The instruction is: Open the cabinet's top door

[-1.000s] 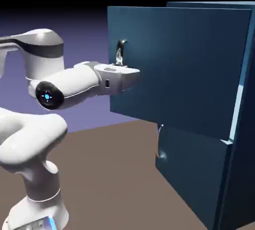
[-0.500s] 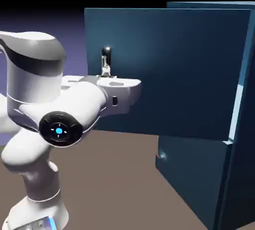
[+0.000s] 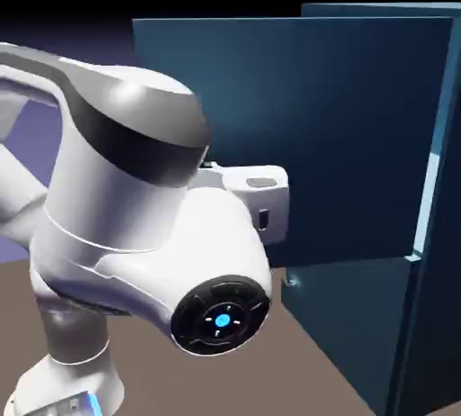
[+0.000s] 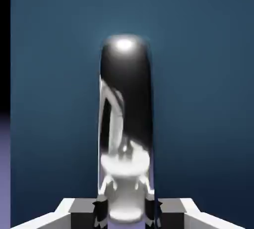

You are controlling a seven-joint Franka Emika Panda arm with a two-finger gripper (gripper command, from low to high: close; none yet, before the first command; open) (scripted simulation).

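Observation:
The dark teal cabinet (image 3: pixel 439 252) stands at the exterior view's right. Its top door (image 3: pixel 342 126) is swung far out, with its flat face turned to the camera. My arm's large joint covers the door's handle in this view; only the white hand (image 3: pixel 258 191) shows against the panel. In the hand view the curved silver handle (image 4: pixel 125 119) rises large in front of the teal door panel (image 4: pixel 208 99). My gripper (image 4: pixel 126 212) is shut on the handle's lower end, and a dark fingertip (image 4: pixel 101 211) presses its side.
Under the top door is the shorter lower door (image 3: pixel 356 333), shut, with its small silver handle (image 3: pixel 290 281). The brown floor (image 3: pixel 207 387) runs under the arm. The robot's base (image 3: pixel 67 396) is at the lower left.
The top door has swung further out toward the exterior view's left. My arm has pulled back with it, its joint coming close to the camera and now covering the handle.

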